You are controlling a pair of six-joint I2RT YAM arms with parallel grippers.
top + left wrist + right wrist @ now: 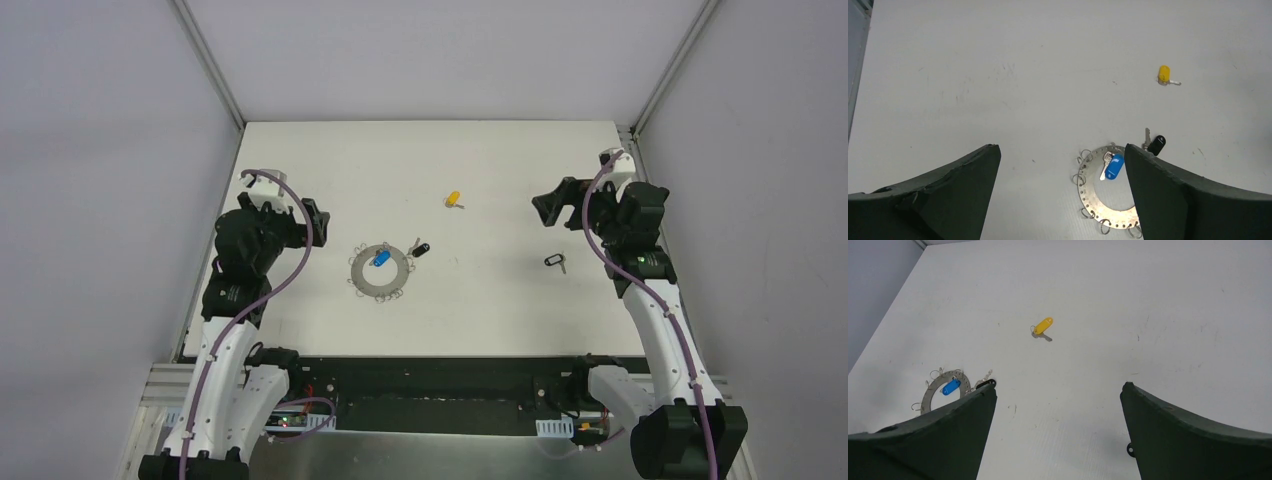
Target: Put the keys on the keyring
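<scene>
Left gripper (1062,150) is hanging over the table (998,75), jaws standing wide and holding nothing. Keyring (1091,192) is lying flat just ahead, partly hidden behind its right finger. Blue key (1114,166) is lying on the ring's band. Black key (1156,145) is resting just beside the rim. Yellow key (1163,73) is lying farther ahead, well apart. Second black key (553,261) is lying near the right gripper (1058,386), which is likewise gaping wide and empty.
</scene>
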